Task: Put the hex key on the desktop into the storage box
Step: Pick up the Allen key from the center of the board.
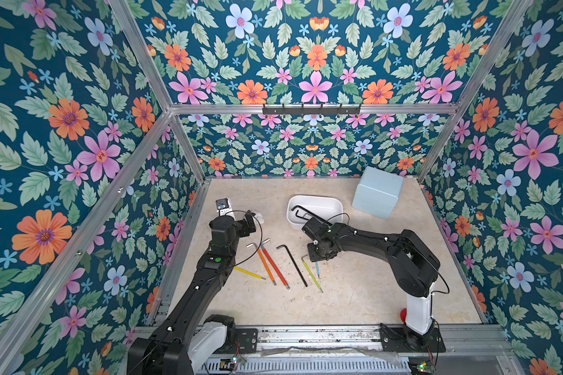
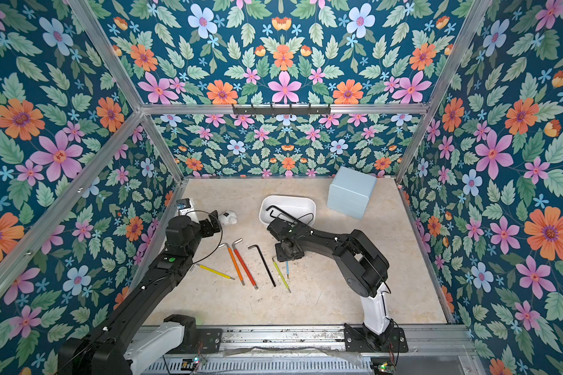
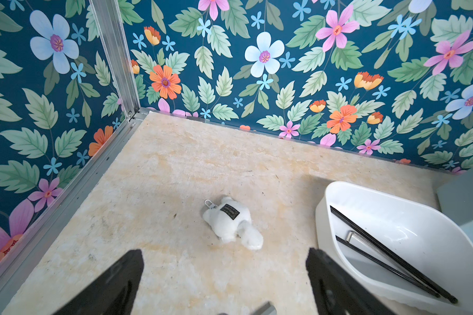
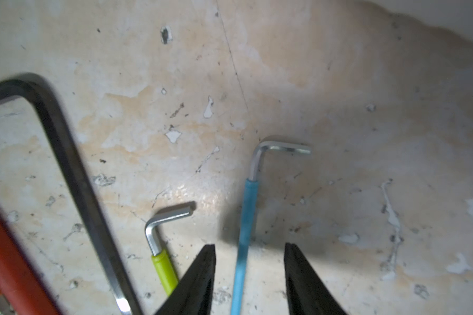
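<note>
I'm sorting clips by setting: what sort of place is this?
Likely a robot test booth: two arms bolted to a front rail, aluminium frame with floral walls, hex keys laid beside a white tub.

Both top views high above the whole desktop (image 1: 355, 302); wrist views nearer.

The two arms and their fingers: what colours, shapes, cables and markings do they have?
The left arm and the right arm are both made of boxy black links, each with one white shell near its base. Thin black cables loop beside them. The left arm carries a round green mark. The left fingers and right fingers are black, tapering wedges.
</note>
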Robot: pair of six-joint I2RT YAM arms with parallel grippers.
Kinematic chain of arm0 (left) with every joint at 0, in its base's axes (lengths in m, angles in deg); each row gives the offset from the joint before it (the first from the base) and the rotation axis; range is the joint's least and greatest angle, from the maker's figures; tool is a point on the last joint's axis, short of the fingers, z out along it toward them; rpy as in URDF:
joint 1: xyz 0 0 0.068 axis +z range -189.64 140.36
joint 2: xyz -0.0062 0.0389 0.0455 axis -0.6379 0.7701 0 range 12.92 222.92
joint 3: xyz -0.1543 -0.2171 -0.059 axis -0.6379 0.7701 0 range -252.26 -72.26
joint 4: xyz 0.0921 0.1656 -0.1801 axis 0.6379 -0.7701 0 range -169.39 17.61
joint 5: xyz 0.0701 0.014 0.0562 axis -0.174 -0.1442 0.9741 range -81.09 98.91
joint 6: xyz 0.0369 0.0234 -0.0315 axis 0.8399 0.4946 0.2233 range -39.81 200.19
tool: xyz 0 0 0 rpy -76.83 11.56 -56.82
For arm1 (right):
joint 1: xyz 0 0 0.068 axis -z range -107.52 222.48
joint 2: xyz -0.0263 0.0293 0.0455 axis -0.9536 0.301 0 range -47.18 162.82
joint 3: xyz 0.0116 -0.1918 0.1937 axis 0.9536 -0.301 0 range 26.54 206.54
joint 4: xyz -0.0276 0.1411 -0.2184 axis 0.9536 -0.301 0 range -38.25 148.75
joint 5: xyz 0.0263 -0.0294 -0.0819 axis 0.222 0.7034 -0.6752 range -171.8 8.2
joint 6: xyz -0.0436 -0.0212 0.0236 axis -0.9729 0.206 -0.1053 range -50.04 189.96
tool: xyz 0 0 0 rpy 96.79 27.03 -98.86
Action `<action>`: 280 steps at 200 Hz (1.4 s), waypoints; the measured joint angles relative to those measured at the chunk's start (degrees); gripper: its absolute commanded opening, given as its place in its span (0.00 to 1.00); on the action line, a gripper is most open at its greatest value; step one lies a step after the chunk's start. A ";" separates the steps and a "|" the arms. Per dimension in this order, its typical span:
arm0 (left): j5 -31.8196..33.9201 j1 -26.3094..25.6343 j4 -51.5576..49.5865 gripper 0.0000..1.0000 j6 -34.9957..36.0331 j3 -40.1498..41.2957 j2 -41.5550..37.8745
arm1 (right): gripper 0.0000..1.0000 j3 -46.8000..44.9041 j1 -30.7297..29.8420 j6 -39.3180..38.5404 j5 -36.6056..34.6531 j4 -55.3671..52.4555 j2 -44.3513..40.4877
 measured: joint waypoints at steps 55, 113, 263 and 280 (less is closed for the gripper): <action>0.07 0.00 -0.07 0.99 0.02 0.00 -0.20 | 0.36 0.96 -0.48 0.00 -0.57 -0.74 1.40; 0.07 0.00 -0.15 1.00 0.02 0.00 -0.20 | 0.11 1.86 -1.11 0.00 -2.78 -1.60 2.58; 0.26 0.00 -0.33 0.99 0.02 0.00 -1.18 | 0.00 2.32 -2.21 -6.40 -1.66 -2.80 -0.42; 0.26 0.00 -0.31 0.99 0.02 0.00 -1.33 | 0.00 2.73 -2.19 -8.41 -1.25 -2.86 -1.75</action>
